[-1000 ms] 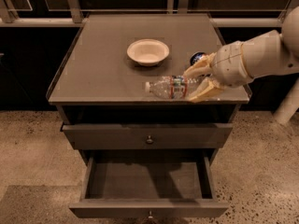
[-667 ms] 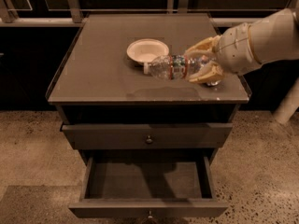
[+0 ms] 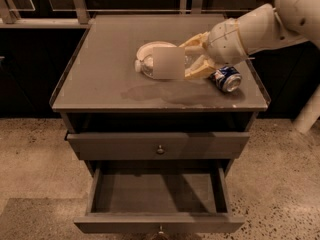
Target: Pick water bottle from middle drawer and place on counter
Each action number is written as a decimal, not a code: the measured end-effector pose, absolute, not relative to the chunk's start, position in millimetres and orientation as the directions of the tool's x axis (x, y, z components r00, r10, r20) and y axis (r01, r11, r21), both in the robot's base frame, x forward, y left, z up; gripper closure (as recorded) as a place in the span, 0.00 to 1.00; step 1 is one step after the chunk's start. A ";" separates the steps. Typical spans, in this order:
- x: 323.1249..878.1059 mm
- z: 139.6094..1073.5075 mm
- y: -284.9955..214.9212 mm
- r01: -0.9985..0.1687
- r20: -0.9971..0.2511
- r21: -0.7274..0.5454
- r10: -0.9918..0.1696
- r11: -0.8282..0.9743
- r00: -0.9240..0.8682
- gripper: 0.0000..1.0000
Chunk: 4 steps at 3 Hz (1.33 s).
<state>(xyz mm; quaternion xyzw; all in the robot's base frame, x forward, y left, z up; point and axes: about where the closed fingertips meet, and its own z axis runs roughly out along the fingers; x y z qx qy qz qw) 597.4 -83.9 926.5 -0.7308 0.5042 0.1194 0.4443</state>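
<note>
I have the gripper [image 3: 186,60] over the counter [image 3: 100,69], its tan fingers [image 3: 194,41] clamped on the water bottle [image 3: 146,66], which lies sideways in front of the small white bowl [image 3: 150,47] with its cap pointing away from the gripper. The bottle's label is blurred over, and I can read nothing on the blue soda can [image 3: 226,78] lying just beside the gripper. The middle drawer [image 3: 157,194] is pulled out, showing its dark floor, and the upper drawer [image 3: 157,145] is closed.
</note>
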 end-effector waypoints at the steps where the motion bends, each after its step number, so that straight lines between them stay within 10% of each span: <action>1: 629.3 902.3 -58.9 -0.867 -0.690 -0.480 -0.552 -0.136 0.469 1.00; 4: 654.2 886.3 -34.0 -0.873 -0.715 -0.459 -0.514 -0.166 0.473 0.36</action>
